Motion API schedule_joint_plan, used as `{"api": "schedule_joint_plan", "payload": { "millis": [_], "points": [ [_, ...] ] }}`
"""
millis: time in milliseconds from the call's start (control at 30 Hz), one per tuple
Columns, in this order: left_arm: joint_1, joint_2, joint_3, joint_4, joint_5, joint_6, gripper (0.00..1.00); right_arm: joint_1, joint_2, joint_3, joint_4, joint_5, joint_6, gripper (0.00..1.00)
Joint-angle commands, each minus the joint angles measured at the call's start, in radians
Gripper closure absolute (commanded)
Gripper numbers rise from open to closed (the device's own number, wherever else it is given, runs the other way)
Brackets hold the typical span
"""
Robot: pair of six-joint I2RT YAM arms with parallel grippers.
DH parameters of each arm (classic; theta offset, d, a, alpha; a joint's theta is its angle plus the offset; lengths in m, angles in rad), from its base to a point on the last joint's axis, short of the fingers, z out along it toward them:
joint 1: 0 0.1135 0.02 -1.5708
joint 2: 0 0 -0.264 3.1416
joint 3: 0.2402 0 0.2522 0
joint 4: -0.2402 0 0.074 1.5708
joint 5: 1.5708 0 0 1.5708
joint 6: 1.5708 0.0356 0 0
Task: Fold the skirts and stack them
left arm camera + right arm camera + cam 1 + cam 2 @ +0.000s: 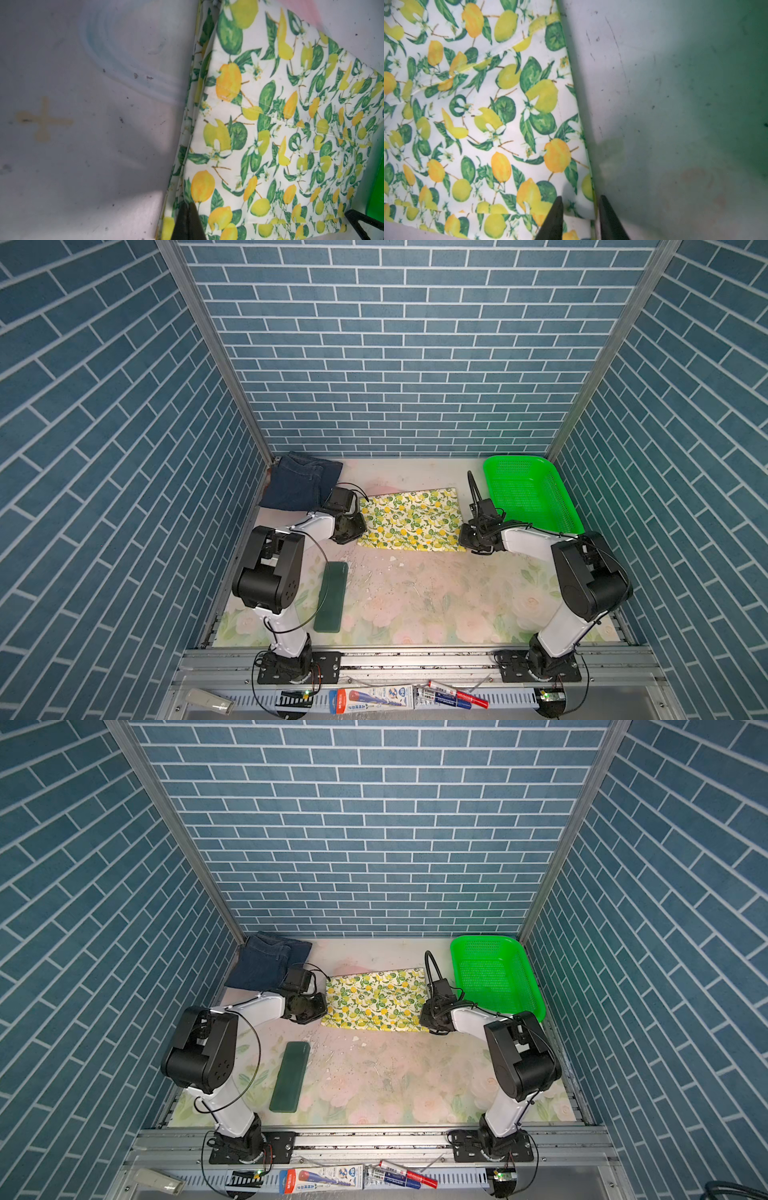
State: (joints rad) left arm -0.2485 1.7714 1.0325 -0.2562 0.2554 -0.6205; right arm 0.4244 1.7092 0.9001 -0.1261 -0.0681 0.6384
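The lemon-print skirt [411, 520] [376, 1000] lies flat as a folded oblong at mid-table in both top views. My left gripper [362, 530] [188, 204] sits at its left edge, jaws together and pinching the cloth's fold. At the skirt's right edge, near the front corner, my right gripper [463, 537] [579, 199] has its jaws apart. One fingertip rests over the print and one over the bare table, with the edge between them. A folded dark blue denim skirt [299, 485] [268, 965] lies in the back left corner, behind the left wrist.
A green mesh basket [515, 458] [486, 938] stands at the back right, close behind the right arm. A dark green oblong pad [331, 597] [290, 1077] lies front left beside the left arm. Markers and a box [374, 697] lie on the front rail.
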Motion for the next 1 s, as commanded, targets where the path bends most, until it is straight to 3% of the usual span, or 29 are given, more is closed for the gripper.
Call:
{"api": "schedule_joint_plan", "payload": {
  "millis": [0,267,967],
  "points": [
    [-0.002,-0.021,0.01,-0.011,0.005,0.001,1.0,-0.004,0.006,-0.028,0.031,-0.013,0.032,0.76],
    [-0.002,-0.015,0.021,-0.016,0.004,0.001,1.0,-0.004,-0.003,-0.023,0.039,-0.007,0.028,1.0],
    [0.012,-0.106,0.167,-0.158,-0.033,0.05,1.0,-0.003,-0.209,0.059,-0.151,0.071,-0.052,1.0]
  ]
}}
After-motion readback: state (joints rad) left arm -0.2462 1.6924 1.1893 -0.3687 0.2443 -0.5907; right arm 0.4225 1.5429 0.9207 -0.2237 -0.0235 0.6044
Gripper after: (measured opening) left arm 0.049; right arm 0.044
